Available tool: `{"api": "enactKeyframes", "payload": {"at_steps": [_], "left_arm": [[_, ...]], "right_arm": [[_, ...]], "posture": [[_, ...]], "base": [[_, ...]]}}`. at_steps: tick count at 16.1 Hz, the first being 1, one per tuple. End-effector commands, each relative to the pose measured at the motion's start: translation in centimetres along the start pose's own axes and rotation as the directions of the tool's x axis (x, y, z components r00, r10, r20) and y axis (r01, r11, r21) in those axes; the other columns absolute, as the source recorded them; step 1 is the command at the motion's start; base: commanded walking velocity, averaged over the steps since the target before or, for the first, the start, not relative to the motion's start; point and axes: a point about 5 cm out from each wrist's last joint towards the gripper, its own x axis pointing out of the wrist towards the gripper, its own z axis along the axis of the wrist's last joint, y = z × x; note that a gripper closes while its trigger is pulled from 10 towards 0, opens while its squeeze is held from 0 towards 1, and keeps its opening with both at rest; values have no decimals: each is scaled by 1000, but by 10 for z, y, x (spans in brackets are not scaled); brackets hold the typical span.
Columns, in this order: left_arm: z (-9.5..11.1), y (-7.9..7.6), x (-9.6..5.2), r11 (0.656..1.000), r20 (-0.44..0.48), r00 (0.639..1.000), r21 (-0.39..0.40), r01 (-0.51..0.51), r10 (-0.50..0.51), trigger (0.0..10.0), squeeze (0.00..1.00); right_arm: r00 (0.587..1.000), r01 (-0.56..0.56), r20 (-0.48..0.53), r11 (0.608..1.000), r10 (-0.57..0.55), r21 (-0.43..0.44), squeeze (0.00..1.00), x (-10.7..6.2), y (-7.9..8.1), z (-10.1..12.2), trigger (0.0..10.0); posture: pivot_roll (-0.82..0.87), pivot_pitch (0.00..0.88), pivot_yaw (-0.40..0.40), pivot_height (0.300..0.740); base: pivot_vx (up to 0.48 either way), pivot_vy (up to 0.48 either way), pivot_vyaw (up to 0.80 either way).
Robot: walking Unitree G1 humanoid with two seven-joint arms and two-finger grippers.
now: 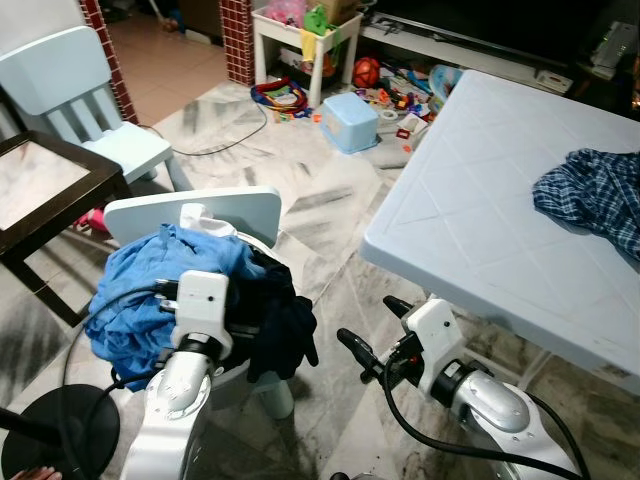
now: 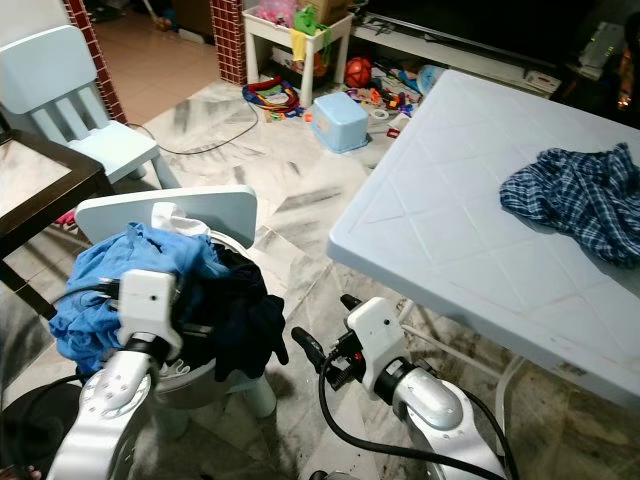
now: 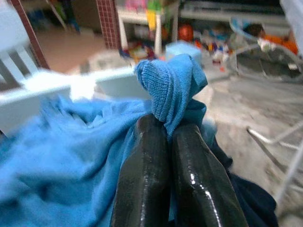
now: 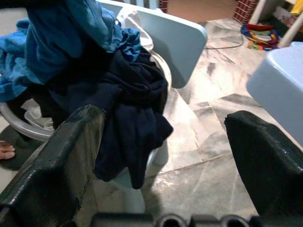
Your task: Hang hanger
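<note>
A blue garment [image 1: 140, 290] and a dark navy garment [image 1: 282, 328] lie heaped in a white basket on a small pale blue chair [image 1: 215, 208] in front of me. My left gripper [image 3: 163, 126] is shut on a fold of the blue garment [image 3: 173, 87], at the top of the heap. My right gripper [image 1: 372, 325] hangs open to the right of the heap, above the floor, with nothing between its fingers. In the right wrist view its fingers [image 4: 71, 146] point at the navy garment [image 4: 128, 113].
A pale blue table [image 1: 480, 190] stands at the right with a plaid shirt [image 1: 595, 195] on it. A blue child's chair [image 1: 90, 100] and a dark glass-topped table [image 1: 45, 185] are at the left. A black round base [image 1: 60, 430] lies beside bare toes [image 4: 5, 151]. Toys and a blue bin [image 1: 350, 120] lie beyond.
</note>
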Motion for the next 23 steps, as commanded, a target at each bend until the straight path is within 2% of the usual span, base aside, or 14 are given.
{"api": "enactKeyframes", "payload": {"at_steps": [1, 3, 5, 7, 8, 10, 12, 13, 14, 15, 18, 23], "left_arm": [[8, -4, -4, 999, 49, 998, 37, 31, -32, 0, 0], [17, -2, -17, 990, 108, 992, 135, 47, -62, 0, 0], [8, -4, -30, 980, 76, 992, 183, 82, -98, 0, 0], [-2, -3, -40, 980, 25, 994, 169, 102, -108, 0, 0], [-2, 1, -41, 978, 23, 994, 182, 98, -104, 0, 0], [2, 1, -40, 975, 39, 993, 196, 101, -110, 0, 0], [7, -2, -37, 979, 60, 994, 186, 79, -92, 1373, 0], [9, -2, -34, 981, 67, 995, 184, 61, -75, 2745, 0], [15, -3, -28, 984, 83, 995, 173, 42, -57, 7843, 0], [18, -3, -23, 985, 93, 994, 171, 33, -50, 10000, 0], [26, -5, -16, 985, 117, 992, 168, 24, -45, 10000, 0], [27, -9, -15, 984, 118, 991, 173, 38, -59, 10000, 0]], "right_arm": [[1000, 16, 0, 1000, -16, -2, 0, 0, -3, -1, 10000], [998, 51, 20, 999, -52, 11, 0, 4, -8, 0, 10000], [996, 85, 35, 996, -86, 42, 0, 7, -11, 0, 10000], [993, 107, 44, 992, -110, 70, 0, 9, -13, 0, 10000], [989, 132, 55, 986, -139, 103, 0, 11, -15, 1, 10000], [980, 175, 67, 970, -188, 169, 0, 12, -21, 2, 10000], [964, 229, 87, 948, -253, 221, 0, 12, -28, 6, 10000], [949, 265, 105, 931, -298, 252, 0, 11, -33, 9, 10000], [922, 320, 116, 896, -369, 307, 0, 10, -41, 14, 10000], [903, 355, 116, 871, -413, 340, 0, 10, -47, 15, 10000], [867, 419, 112, 831, -486, 366, 0, 7, -58, 18, 10000], [845, 481, 87, 821, -528, 308, 0, 10, -58, 11, 10000]], "posture": [[14, 99, -98, 740], [36, 92, -92, 740], [57, 83, -82, 740], [57, 81, -81, 740], [66, 76, -76, 740], [72, 65, -69, 740], [71, 45, -58, 740], [71, 35, -51, 740], [67, 30, -45, 740], [65, 27, -42, 740], [64, 27, -37, 740], [78, 30, -31, 740]], "base": [[0, 0, 0], [0, 0, 0], [0, 0, 0], [0, 0, 0], [0, 0, 0], [0, 0, 0], [0, 0, 0], [0, 0, 0], [0, 0, 0], [0, 0, 0], [0, 0, 0], [0, 0, 0]]}}
